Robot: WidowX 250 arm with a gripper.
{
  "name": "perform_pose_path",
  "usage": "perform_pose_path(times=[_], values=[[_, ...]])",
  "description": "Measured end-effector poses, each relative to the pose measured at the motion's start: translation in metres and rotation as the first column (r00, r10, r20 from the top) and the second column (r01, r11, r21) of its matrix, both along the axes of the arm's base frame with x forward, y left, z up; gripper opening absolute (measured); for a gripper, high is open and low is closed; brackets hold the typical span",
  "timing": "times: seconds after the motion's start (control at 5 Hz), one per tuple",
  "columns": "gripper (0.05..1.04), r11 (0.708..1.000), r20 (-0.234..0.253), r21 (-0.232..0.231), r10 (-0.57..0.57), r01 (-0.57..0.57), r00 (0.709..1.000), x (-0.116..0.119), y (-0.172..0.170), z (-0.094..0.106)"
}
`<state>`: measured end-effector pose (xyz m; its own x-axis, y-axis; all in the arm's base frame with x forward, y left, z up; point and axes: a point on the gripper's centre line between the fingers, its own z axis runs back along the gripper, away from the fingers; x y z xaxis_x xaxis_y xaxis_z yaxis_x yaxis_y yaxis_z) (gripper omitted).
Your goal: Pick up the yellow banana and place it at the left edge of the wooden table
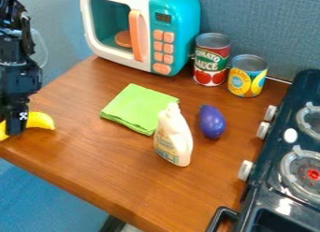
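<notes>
At the left edge of the table, the black gripper hangs low over a yellow banana and hides its middle. The banana's right end lies on the wood, and a bit of yellow appears on the gripper's other side. A folded green cloth lies mid-table. Beside its lower right corner is a white bottle with a label. To the right of the bottle rests a purple eggplant.
A teal and white toy microwave stands at the back, with an orange disc inside. Right of it are a tomato sauce can and a yellow-labelled can. A dark toy stove borders the right side. The table's front edge runs diagonally.
</notes>
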<state>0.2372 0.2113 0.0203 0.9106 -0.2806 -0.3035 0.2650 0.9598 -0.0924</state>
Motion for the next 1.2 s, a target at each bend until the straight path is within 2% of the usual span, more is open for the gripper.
perform_pose_path(times=[0.2, 0.4, 0.6, 0.8, 1.0, 1.2], values=[[1.011, 0.999, 0.053, -0.029, 0.016, -0.014, 0.998, 0.005, -0.007, 0.006], [1.007, 1.0, 0.126, -0.019, 0.027, -0.025, 0.992, 0.009, -0.013, 0.036], [1.005, 1.0, 0.216, 0.002, 0.025, -0.027, 0.976, 0.031, -0.047, 0.061], [1.004, 0.99, 0.271, 0.012, 0.133, -0.142, 0.953, 0.057, -0.082, 0.063], [1.004, 0.963, 0.28, -0.015, 0.261, -0.268, 0.924, 0.072, -0.102, 0.061], [1.003, 0.972, 0.331, -0.013, 0.226, -0.235, 0.916, 0.087, -0.112, 0.064]])
